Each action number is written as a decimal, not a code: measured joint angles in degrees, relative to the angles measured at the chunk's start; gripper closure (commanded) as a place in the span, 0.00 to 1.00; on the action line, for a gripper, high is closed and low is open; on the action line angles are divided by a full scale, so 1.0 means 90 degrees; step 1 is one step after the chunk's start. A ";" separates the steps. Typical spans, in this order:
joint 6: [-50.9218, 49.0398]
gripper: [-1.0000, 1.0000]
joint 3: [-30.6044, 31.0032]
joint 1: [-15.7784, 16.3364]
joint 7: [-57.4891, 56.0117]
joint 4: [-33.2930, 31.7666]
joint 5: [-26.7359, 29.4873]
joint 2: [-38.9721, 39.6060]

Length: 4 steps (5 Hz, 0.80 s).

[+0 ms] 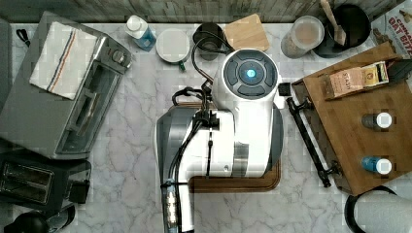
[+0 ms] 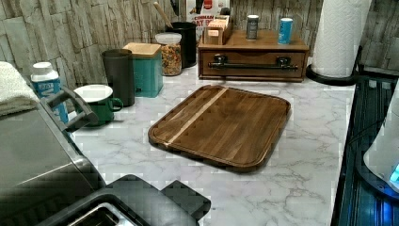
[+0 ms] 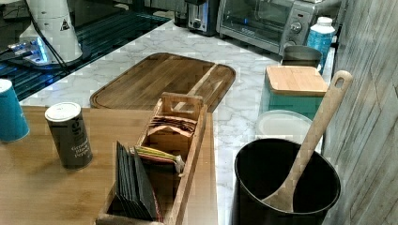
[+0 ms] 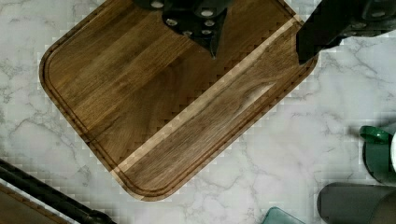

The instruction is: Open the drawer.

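You're working over a white marble counter [image 2: 306,141] backed by a grey stone wall, with the wooden tray [image 2: 223,125] as your landmark. Beyond the tray's far end in the left view sits the drawer [image 2: 253,63], shut, its long black bar handle [image 2: 254,66] running level across its front and facing the tray. A pepper tin [image 3: 70,135] reads "Ground Black Pepper". Your gripper [image 4: 261,44] hangs above the tray, fingers spread, holding nothing
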 measured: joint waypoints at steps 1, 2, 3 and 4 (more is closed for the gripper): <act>0.0000 0.00 -0.0001 0.0000 0.0000 -0.0037 0.0004 0.0009; 0.0047 0.00 -0.0017 0.0000 -0.0005 -0.0099 0.0006 0.0016; -0.0035 0.00 -0.0013 0.0005 -0.0403 -0.0131 0.0006 0.0016; -0.0026 0.00 -0.0010 0.0025 -0.1374 -0.0336 0.0006 -0.0079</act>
